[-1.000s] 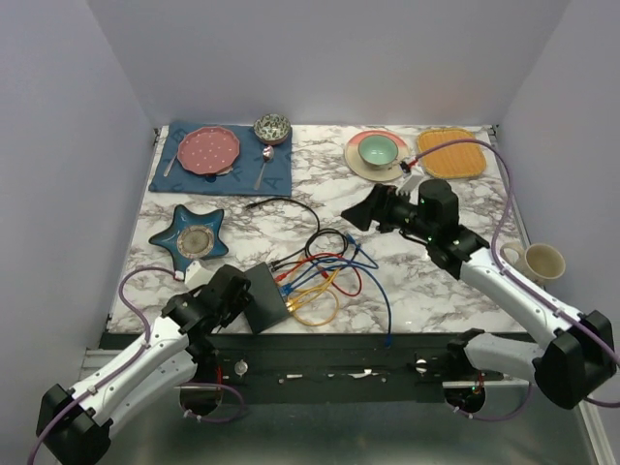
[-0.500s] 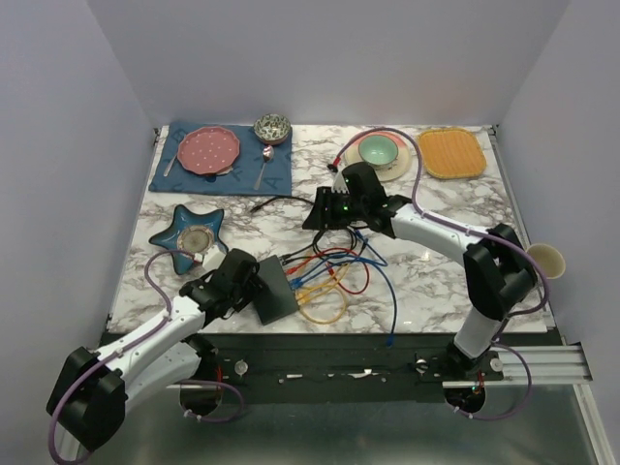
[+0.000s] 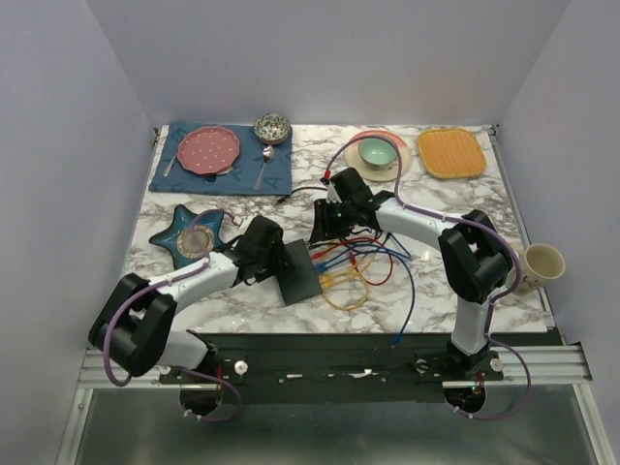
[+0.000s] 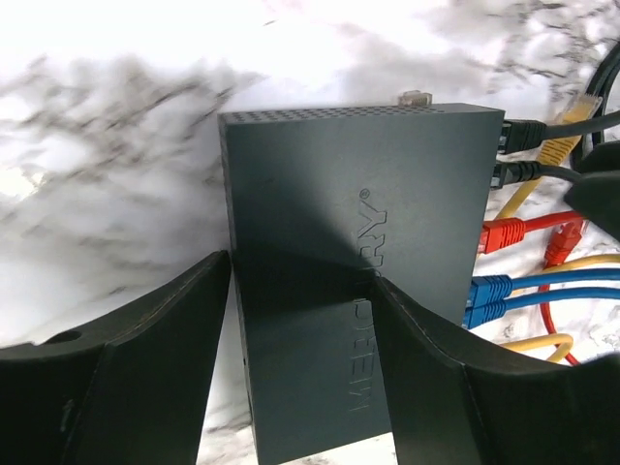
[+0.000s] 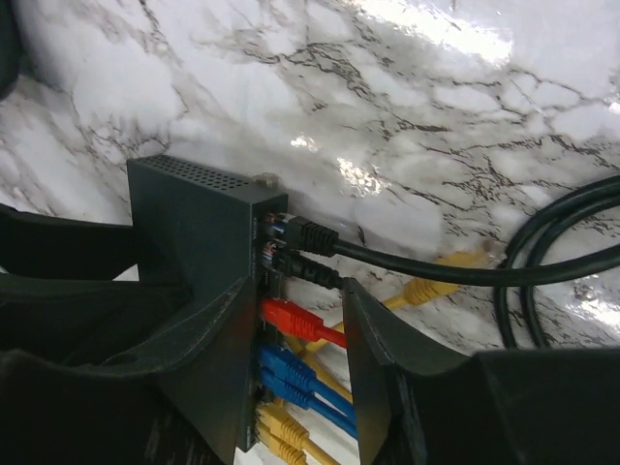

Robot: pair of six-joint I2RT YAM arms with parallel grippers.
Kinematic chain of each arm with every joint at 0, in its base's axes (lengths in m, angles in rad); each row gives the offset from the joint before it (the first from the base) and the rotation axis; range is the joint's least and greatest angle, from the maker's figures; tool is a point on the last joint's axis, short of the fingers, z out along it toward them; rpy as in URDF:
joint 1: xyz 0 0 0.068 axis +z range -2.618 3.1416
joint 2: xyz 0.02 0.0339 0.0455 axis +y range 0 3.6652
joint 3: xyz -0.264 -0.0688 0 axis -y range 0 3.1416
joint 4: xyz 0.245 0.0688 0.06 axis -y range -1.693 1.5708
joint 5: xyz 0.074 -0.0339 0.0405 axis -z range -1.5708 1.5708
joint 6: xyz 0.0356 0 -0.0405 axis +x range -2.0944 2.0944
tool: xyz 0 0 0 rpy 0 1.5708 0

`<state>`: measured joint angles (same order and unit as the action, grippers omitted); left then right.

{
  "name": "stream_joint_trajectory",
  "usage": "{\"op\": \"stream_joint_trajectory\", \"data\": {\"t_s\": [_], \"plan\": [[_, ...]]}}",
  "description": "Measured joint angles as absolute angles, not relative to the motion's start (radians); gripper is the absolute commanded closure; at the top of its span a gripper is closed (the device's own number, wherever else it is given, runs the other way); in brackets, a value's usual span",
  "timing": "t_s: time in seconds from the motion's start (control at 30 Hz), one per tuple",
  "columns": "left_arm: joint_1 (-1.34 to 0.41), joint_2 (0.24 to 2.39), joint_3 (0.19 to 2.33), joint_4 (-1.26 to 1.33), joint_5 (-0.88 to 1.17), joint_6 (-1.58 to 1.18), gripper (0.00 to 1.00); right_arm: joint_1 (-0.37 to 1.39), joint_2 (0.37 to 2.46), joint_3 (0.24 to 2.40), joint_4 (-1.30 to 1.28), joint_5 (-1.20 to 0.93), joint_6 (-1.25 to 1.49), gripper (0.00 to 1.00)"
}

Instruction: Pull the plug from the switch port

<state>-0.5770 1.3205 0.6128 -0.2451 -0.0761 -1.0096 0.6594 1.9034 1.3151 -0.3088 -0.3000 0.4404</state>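
Note:
The switch is a flat matte-black box near the table's front centre, with its port row facing right. My left gripper is part open at its left end. In the left wrist view the fingers straddle the switch. My right gripper is part shut at the port side. In the right wrist view its jaws stand either side of the red plug without touching it. Two black plugs sit above the red one; blue plugs and yellow plugs sit below it.
A tangle of coloured cables lies right of the switch. A dark blue star dish sits to the left. At the back are a blue placemat with a pink plate, a green bowl and an orange mat. A mug stands at the right edge.
My left gripper has moved the switch right and away from the front edge. My right gripper has swung left from the table's right side to the port row.

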Motion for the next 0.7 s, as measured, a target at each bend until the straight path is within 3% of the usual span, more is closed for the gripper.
{"op": "stream_joint_trajectory", "data": {"t_s": [0.27,0.7], "plan": [[-0.577,1.596,0.889,-0.269,0.020,-0.877,0.27,0.656,1.822,1.155,-0.310,-0.221,0.435,0.51],[-0.578,1.829,1.193,-0.334,0.057,-0.833,0.26,0.654,1.670,0.954,-0.260,-0.252,0.472,0.50]]}}
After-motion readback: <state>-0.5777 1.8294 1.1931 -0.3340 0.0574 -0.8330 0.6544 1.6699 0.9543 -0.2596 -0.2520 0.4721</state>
